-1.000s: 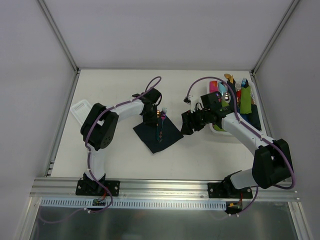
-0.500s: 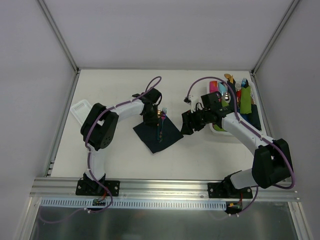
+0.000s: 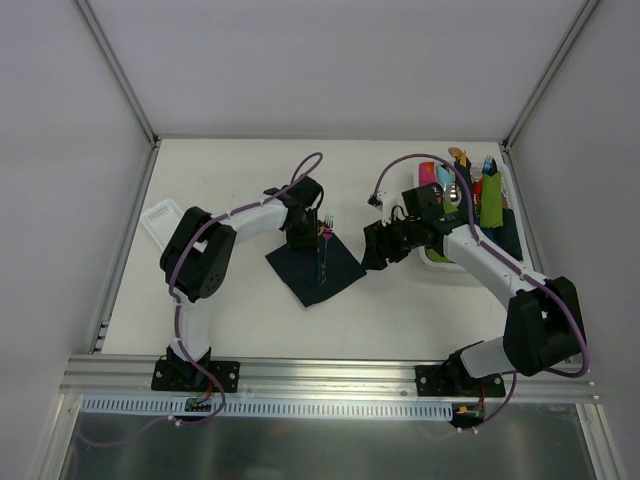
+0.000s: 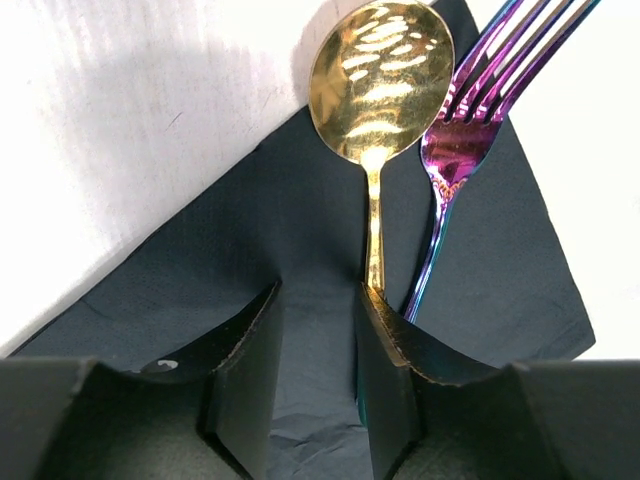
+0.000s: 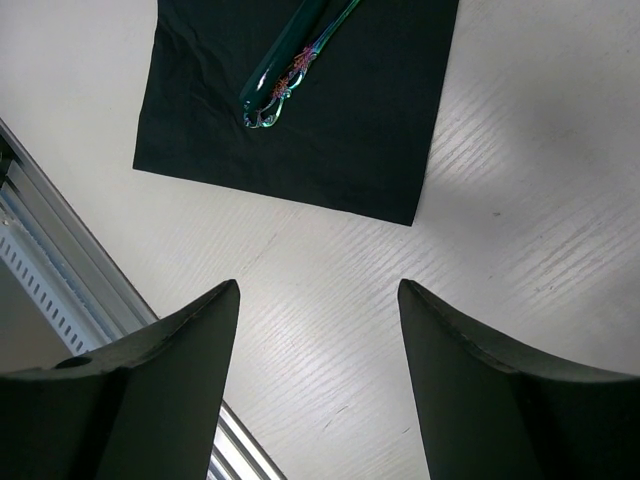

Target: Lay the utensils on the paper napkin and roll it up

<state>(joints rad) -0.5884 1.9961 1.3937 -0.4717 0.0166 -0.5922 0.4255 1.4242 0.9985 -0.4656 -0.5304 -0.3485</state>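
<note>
The dark navy paper napkin lies flat on the table, turned like a diamond. The gold spoon and the fork with purple-blue tines lie side by side on it, heads poking past its far corner. My left gripper is open just above the napkin, with nothing between its fingers. Its right finger sits over the spoon's handle. My right gripper is open and empty over bare table beside the napkin's right corner. The handle ends show in the right wrist view.
A white tray at the back right holds green, pink and dark rolled bundles with cutlery tips. A white basket lies at the left edge. The metal rail runs along the table's near edge.
Almost nothing. My left gripper has shifted very slightly over the napkin. The right arm has not moved.
</note>
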